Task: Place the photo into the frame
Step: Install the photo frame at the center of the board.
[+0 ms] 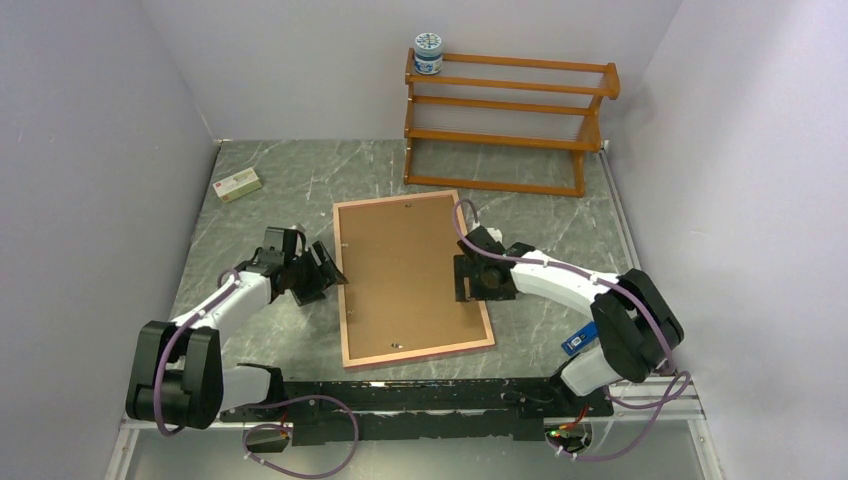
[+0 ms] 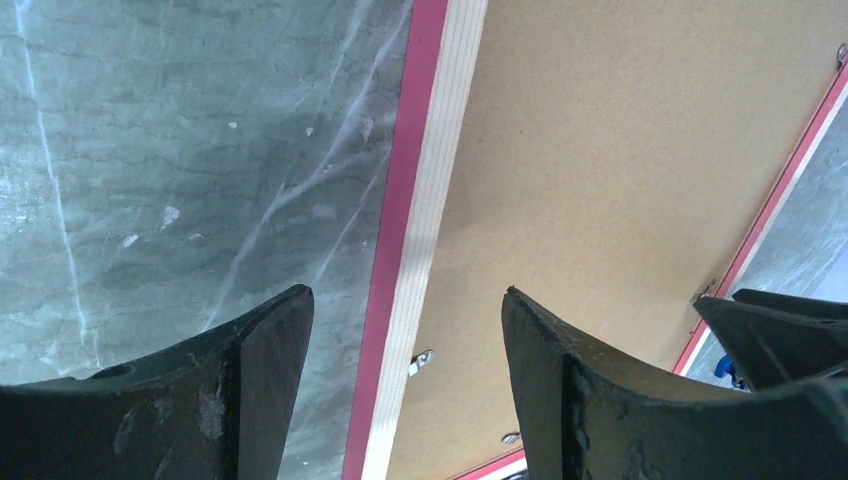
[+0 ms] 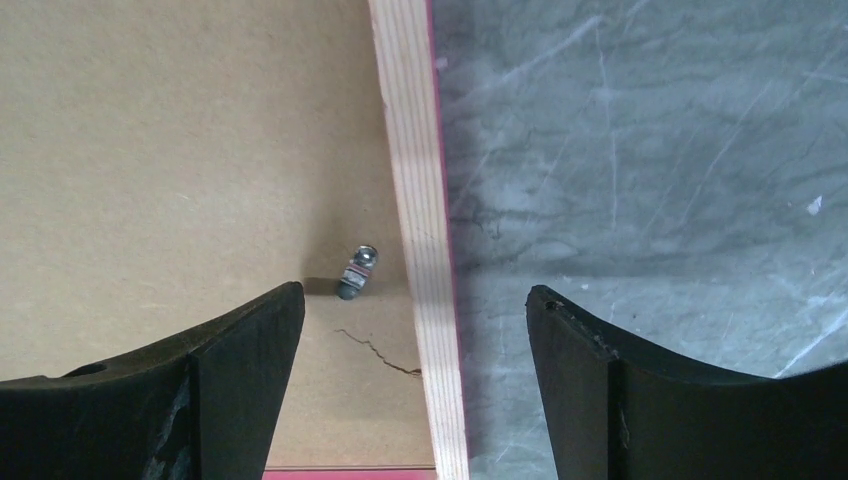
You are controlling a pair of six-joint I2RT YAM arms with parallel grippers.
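Note:
The frame [image 1: 340, 300] lies face down in the middle of the table, pale wood back up, with a thin pink edge showing. A brown fibreboard panel [image 1: 405, 275] fills its opening. The photo is hidden from view. My left gripper [image 1: 325, 268] is open and empty, and its fingers straddle the frame's left rail [image 2: 425, 200], one over the table and one over the panel [image 2: 620, 150]. My right gripper [image 1: 465, 275] is open and empty and straddles the right rail [image 3: 415, 180] beside a small metal clip [image 3: 358, 272]. In the wrist views the left gripper [image 2: 405, 292] and the right gripper [image 3: 415, 290] hover just above the rails.
An orange-brown wooden rack [image 1: 505, 120] stands at the back with a white-and-blue jar [image 1: 428, 53] on its top left. A small green-and-white box [image 1: 238, 184] lies at the back left. Walls close in on both sides. A thin crack [image 3: 380, 355] runs through the panel near the right rail.

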